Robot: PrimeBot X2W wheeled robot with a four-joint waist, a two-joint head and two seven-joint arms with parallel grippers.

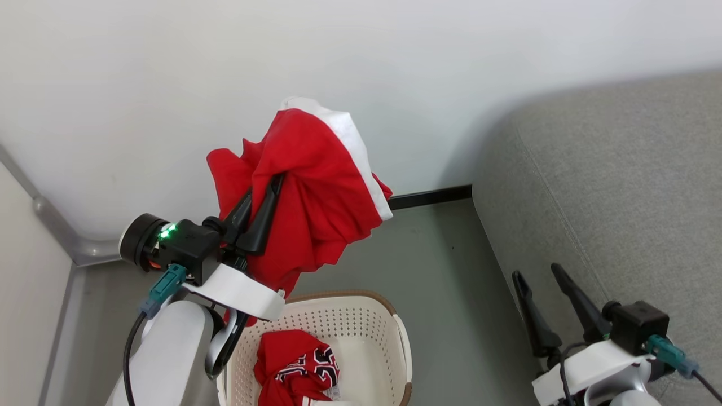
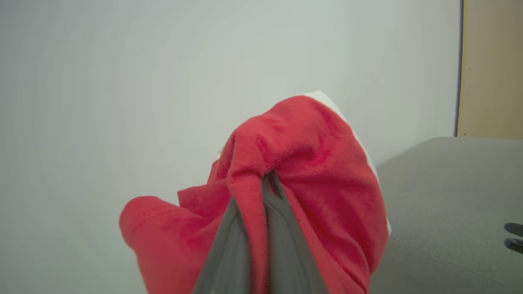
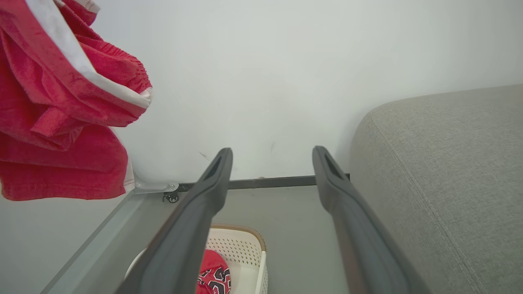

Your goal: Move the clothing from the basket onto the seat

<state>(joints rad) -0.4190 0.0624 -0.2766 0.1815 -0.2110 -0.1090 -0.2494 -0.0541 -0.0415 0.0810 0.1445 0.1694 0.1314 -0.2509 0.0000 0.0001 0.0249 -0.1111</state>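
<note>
Holding a red garment [image 1: 316,197] aloft above the basket [image 1: 397,330], my left end effector [image 1: 264,189] is clamped shut on a fold near the cloth's middle, so the fabric drapes over both fingers [image 2: 222,253]. My right end effector [image 1: 536,270] hangs with jaws spread wide and nothing between them, close by the front of the seat [image 1: 620,180]. The seat lies off to my right, with bare floor [image 1: 445,270] between it and the basket.

The step in hand, as I judge it, is the carry across. I should grip firmly, hold the bundle high enough that its hanging hem passes the cushion's rounded corner, and release only once the cloth is well over the grey fabric.

The garment hangs bunched. Its long axis runs roughly up and down in the head view, with the white band [image 1: 352,141] at the top toward the seat and the loose red end pointing down at the basket rim. A second red garment [image 1: 299,363], lettered in black and white, lies inside the basket.
</note>
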